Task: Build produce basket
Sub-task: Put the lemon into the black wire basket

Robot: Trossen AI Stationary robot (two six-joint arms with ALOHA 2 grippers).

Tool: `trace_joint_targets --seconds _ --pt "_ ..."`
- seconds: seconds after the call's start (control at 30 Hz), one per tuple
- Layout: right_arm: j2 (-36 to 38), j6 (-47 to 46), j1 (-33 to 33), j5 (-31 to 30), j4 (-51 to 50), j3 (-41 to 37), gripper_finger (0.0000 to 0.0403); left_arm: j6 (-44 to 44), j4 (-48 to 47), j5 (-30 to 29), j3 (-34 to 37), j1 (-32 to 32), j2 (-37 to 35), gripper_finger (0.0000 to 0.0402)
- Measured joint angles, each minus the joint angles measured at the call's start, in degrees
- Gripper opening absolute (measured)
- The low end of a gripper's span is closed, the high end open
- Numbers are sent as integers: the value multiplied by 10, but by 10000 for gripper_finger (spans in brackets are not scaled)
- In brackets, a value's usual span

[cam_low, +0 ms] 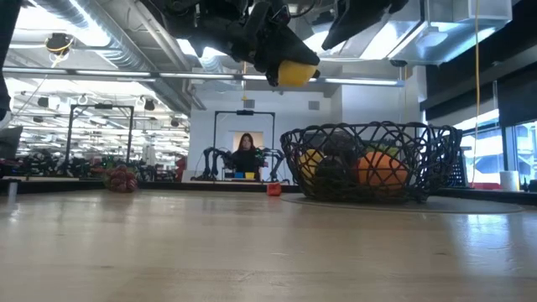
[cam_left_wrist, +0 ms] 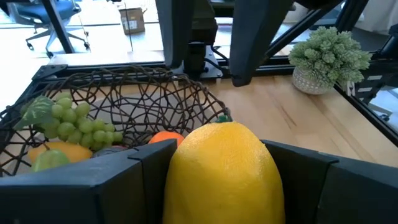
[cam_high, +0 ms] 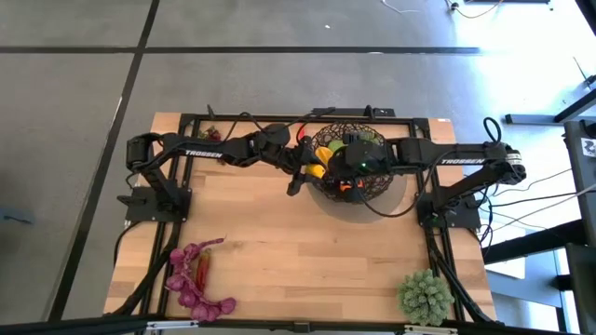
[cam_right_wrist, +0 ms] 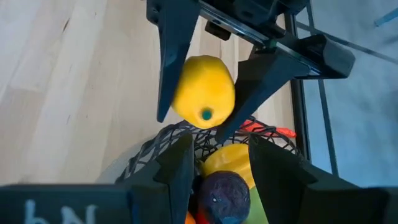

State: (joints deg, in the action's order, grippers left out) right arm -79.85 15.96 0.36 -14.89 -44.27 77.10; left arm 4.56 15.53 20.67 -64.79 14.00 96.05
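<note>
The dark wire basket (cam_high: 354,172) stands at the table's far middle. It holds green grapes (cam_left_wrist: 78,124), an orange (cam_low: 382,168), a yellow fruit (cam_right_wrist: 233,158) and a dark purple fruit (cam_right_wrist: 224,193). My left gripper (cam_high: 310,167) is shut on a yellow lemon (cam_left_wrist: 224,168) above the basket's left rim (cam_low: 289,138). My right gripper (cam_right_wrist: 221,165) hangs open and empty over the basket's inside. A string of purple onions and a red chilli (cam_high: 196,274) lie at the table's near left. My left gripper pinches the lemon by its two opposite sides (cam_right_wrist: 180,93) between its two fingers (cam_right_wrist: 171,56). The fingers come from the table's left, slanting down. The lemon hangs clear of the table and the basket (cam_low: 294,73), its green stem end (cam_right_wrist: 206,114) turned toward my right wrist camera.
A spiky pale green plant ball (cam_high: 426,296) stands at the table's near right corner. A small red thing (cam_high: 212,135) lies at the far left by the frame. Bare wood (cam_high: 307,261) stretches between the basket and the near edge.
</note>
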Motion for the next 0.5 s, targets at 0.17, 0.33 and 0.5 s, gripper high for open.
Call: trace_joint_targets --seconds 0.17,0.33,0.5 --pt "0 35 0 17 -1 0 145 -3 0 0 0 0 0 205" --pt "0 38 0 21 -1 0 111 -20 -1 0 0 0 0 205" --pt "0 36 0 19 3 0 104 -27 -1 0 0 0 0 205"
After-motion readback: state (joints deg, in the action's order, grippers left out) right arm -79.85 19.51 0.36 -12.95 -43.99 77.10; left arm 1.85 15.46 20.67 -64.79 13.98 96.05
